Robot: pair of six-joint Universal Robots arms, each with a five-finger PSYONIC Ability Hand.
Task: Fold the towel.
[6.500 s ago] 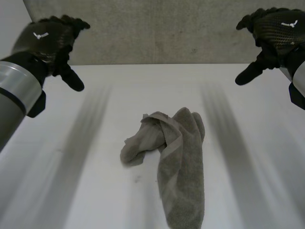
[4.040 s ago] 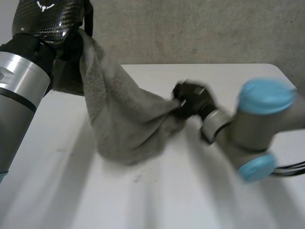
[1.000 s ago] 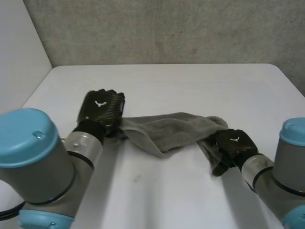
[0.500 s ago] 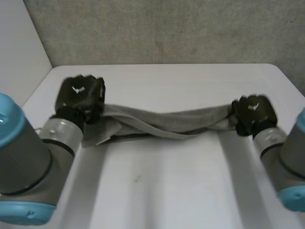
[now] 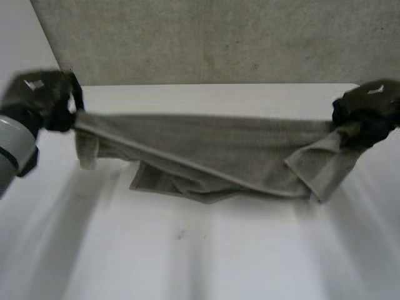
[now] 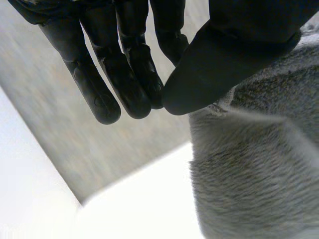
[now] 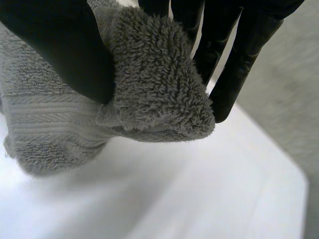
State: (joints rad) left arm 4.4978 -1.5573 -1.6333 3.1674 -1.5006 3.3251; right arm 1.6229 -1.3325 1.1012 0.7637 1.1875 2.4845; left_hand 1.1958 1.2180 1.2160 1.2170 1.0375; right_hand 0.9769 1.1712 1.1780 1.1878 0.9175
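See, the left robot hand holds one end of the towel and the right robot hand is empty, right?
Not empty: the right robot hand pinches the other end of the towel, as the right wrist view shows. The left robot hand does hold one end.

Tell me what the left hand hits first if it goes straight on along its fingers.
Probably the grey wall behind the table; nothing lies between it and the left hand's fingers, though depth is unclear.
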